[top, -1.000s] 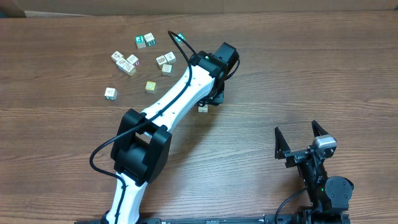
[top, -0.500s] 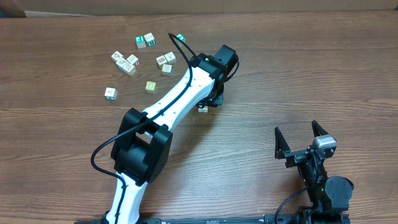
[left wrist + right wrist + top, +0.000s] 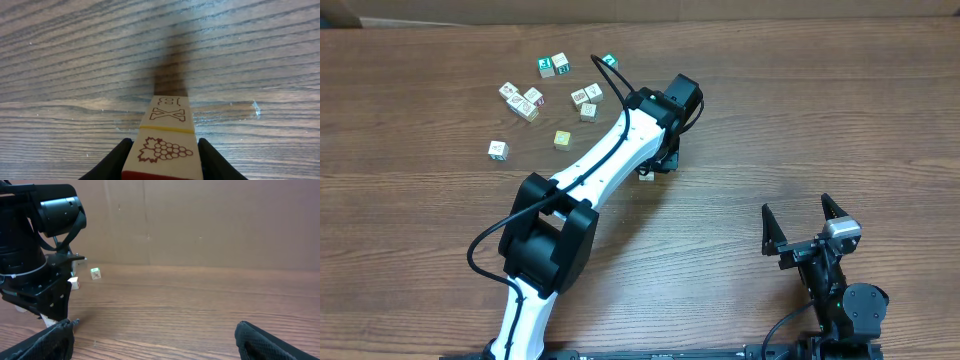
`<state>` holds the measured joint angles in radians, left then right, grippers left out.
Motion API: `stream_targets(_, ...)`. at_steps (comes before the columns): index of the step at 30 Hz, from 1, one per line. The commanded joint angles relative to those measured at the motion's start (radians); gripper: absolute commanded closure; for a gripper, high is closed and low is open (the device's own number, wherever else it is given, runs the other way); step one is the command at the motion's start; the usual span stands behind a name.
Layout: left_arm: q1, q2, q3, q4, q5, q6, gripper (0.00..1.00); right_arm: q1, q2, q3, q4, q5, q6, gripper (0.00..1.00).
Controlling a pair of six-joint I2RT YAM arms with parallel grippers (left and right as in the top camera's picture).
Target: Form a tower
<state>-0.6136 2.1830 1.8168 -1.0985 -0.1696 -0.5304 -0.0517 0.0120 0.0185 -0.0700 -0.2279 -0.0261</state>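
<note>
Tower place: the tower [image 3: 167,131] stands near the middle of the surface [image 3: 820,100]. From overhead it sits under the head of the left arm [image 3: 595,165], with only a pale corner showing.
Tower axis: upright as far as the left wrist view tells, foot on the wood. In that view it runs from 6 o'clock up to the centre.
Tower count: three cubes show, a lettered one at the foot, an X one next, and a grape one with a red edge nearest the camera.
Left pincer [image 3: 164,141]: pinching the tower, a finger against each side of the grape cube.
Right pincer [image 3: 797,207]: spread wide, holding nothing, at 5 o'clock and well apart from the tower.
Loose cubes [image 3: 562,138]: about eleven, scattered at 10 to 11 o'clock, apart from the tower.
Edges: the far edge at 12 o'clock meets a brown wall [image 3: 210,220].
Open room: bare wood from the tower toward 3 o'clock. The left arm crosses from 7 o'clock.
</note>
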Motion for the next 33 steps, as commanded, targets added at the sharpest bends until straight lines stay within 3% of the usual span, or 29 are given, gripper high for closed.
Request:
stream_targets(1, 0.003, 0.021, -0.014, 0.004, -0.013, -0.024, 0.67, 0.004, -0.009, -0.010, 0.005, 0.010, 0.002, 0.00)
stream_targets(9, 0.003, 0.021, -0.014, 0.003, -0.013, -0.024, 0.71, 0.004, -0.009, -0.011, 0.005, 0.010, 0.002, 0.00)
stream_targets(19, 0.000, 0.021, -0.014, 0.004, -0.013, -0.024, 0.60, 0.004, -0.009, -0.010, 0.005, 0.010, 0.002, 0.00)
stream_targets(33, 0.018, 0.020, 0.064, -0.050, -0.013, -0.023, 0.63, 0.004, -0.009, -0.010, 0.005, 0.010, 0.002, 0.00)
